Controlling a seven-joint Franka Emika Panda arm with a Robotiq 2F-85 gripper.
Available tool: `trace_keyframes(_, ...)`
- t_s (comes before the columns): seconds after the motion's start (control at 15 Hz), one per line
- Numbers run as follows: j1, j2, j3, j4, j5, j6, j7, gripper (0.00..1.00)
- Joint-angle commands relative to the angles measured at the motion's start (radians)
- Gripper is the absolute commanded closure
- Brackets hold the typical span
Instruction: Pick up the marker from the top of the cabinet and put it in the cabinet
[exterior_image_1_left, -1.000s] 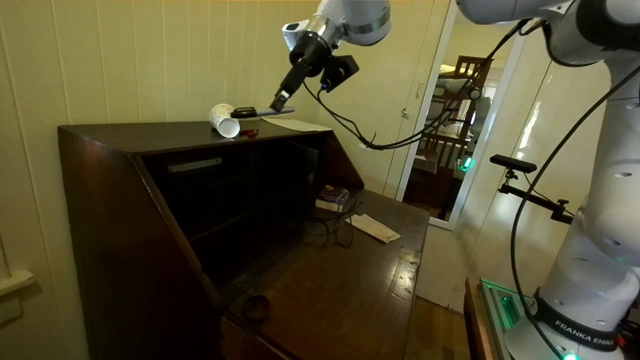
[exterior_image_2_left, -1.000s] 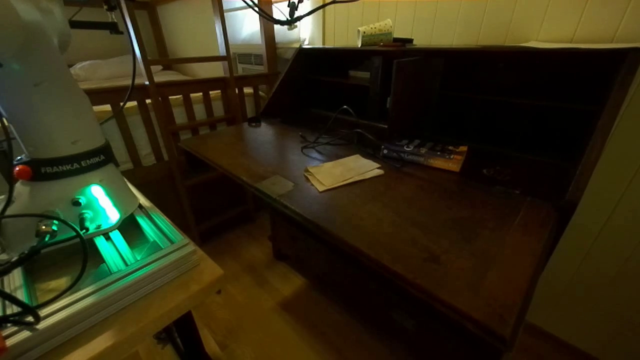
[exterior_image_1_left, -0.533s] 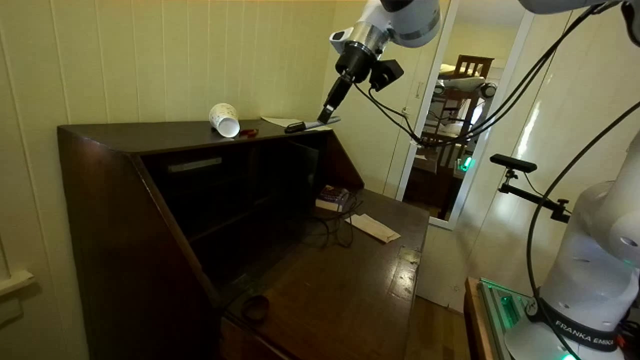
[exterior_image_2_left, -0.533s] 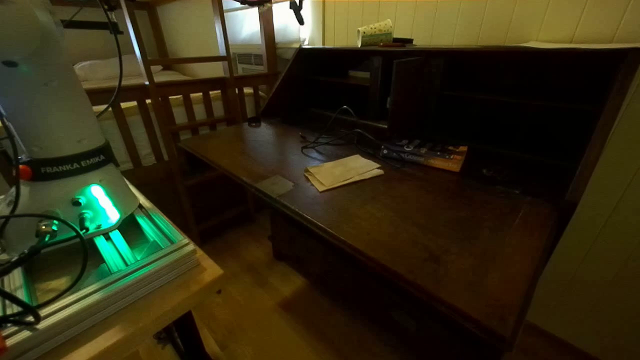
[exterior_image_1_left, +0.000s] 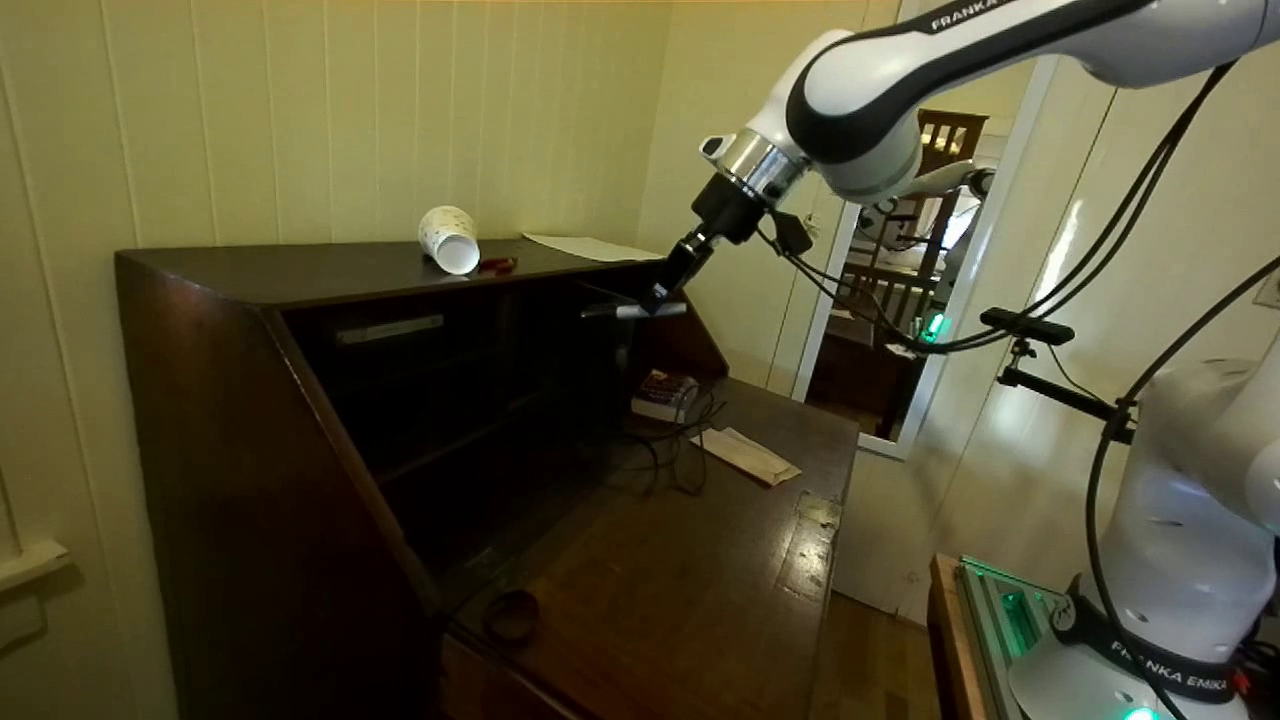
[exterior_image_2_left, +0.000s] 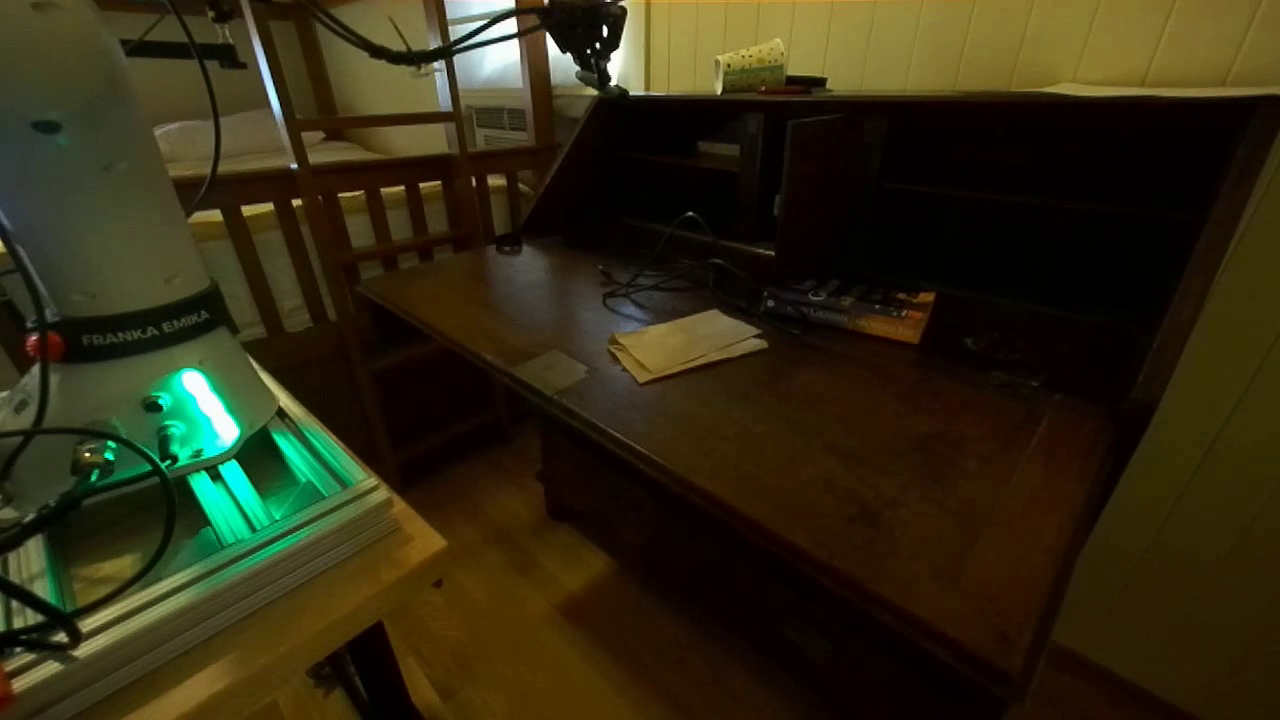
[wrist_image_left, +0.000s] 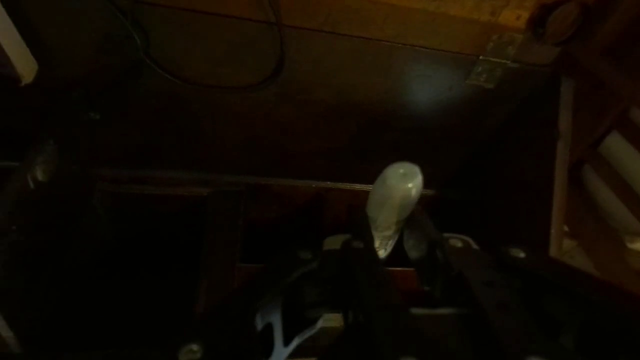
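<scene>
The cabinet (exterior_image_1_left: 220, 430) is dark brown with its front panel folded down; it also shows in an exterior view (exterior_image_2_left: 850, 430). My gripper (exterior_image_1_left: 655, 298) is shut on the marker (exterior_image_1_left: 637, 312), holding it about level in front of the upper opening, just below the top's front edge in that view. The marker's grey-blue body sticks out on one side and its dark end points toward the opening. In the wrist view, the marker's pale rounded end (wrist_image_left: 396, 195) shows between the dark fingertips (wrist_image_left: 392, 240). In an exterior view my gripper (exterior_image_2_left: 600, 75) is at the cabinet's upper corner.
A white cup (exterior_image_1_left: 450, 240) lies on its side on the cabinet top near a small red item (exterior_image_1_left: 497, 266) and a paper sheet (exterior_image_1_left: 590, 247). A book (exterior_image_1_left: 665, 396), black cables (exterior_image_2_left: 680, 275) and a folded paper (exterior_image_2_left: 690, 343) lie on the fold-down panel. An inner door (exterior_image_2_left: 808, 190) stands open.
My gripper has carried the marker from beside the cup, away along the top, then down in front of the opening. It has come lower into an exterior view. Cup and papers have not moved.
</scene>
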Motion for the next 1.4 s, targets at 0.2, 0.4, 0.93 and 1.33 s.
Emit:
trace_keyframes(0.2,0.305,0.013,-0.199,-0.052,0.454,0.209,-0.124,0.91)
trace_keyframes(0.4,0.379,0.030,-0.251,-0.032,0.693,0.189,-0.251,0.91)
trace_keyframes(0.93,0.390,0.119,-0.307,-0.004,0.892,0.113,-0.397,0.91)
trace_keyframes(1.33,0.408,0.141,-0.290,-0.003,0.931,0.166,-0.428,0.93)
